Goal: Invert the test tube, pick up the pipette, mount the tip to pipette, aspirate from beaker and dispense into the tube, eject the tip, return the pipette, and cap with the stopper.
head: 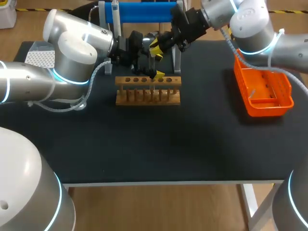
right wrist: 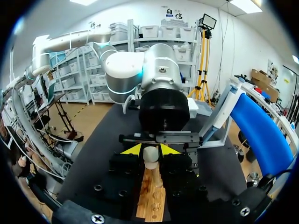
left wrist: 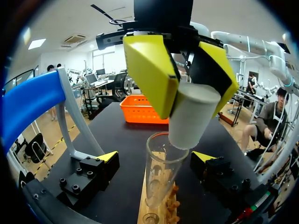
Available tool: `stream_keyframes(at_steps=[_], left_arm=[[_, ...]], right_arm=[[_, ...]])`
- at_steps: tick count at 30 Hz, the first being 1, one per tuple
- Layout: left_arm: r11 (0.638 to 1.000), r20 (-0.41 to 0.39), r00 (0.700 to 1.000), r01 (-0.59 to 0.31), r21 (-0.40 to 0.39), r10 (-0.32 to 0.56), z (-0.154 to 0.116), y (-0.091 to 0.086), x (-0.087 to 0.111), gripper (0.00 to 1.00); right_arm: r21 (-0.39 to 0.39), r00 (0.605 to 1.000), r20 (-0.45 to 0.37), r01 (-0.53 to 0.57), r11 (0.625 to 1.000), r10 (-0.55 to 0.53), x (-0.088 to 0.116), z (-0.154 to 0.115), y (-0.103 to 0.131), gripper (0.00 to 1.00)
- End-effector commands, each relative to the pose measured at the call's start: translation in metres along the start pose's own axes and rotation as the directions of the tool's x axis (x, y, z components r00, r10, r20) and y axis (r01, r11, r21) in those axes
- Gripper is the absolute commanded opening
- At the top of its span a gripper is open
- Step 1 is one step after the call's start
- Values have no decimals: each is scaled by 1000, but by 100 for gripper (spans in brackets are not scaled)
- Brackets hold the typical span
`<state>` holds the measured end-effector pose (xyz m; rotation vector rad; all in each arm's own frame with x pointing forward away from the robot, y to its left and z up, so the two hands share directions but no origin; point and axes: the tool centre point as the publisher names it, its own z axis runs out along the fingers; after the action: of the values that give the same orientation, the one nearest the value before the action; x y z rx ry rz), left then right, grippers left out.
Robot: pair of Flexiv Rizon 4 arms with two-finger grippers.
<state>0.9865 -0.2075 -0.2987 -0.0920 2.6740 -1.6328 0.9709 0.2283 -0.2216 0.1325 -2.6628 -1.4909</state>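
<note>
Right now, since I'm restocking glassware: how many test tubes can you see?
1. A clear test tube stands in the wooden rack, just under the stopper held in the right gripper. Part of the rack is covered in the head view, so others may be hidden.

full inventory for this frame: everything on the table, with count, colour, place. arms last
test tube: 1, clear, upright in the rack, right under the stopper
stopper: 1, pale grey, at the tube's mouth; cannot tell if it is seated
rack: 1, wooden, middle of the table towards the back
stand: 1, grey with a blue bar, behind the rack
basket: 1, orange, right side of the table
perforated block: 1, white, back left, partly behind the left arm
table: 1, black top
left gripper: open, one finger on each side of the tube, not touching it
right gripper: shut on the stopper, above the tube
</note>
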Motion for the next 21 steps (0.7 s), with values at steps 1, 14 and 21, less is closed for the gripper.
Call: stream_keyframes(at_steps=[1, 14, 21], left_arm=[[1000, -4, 1000, 0, -1, 0, 0, 0, -2, 100], [1000, -4, 1000, 0, -1, 0, 0, 0, -2, 100], [1000, -4, 1000, 0, -1, 0, 0, 0, -2, 100]], right_arm=[[2, 1000, -4, 2, 1000, -2, -2, 0, 1, 0], [5, 1000, -3, 2, 1000, -2, -4, 2, 1, 0], [10, 1000, -6, -2, 1000, 2, -4, 5, -2, 0]])
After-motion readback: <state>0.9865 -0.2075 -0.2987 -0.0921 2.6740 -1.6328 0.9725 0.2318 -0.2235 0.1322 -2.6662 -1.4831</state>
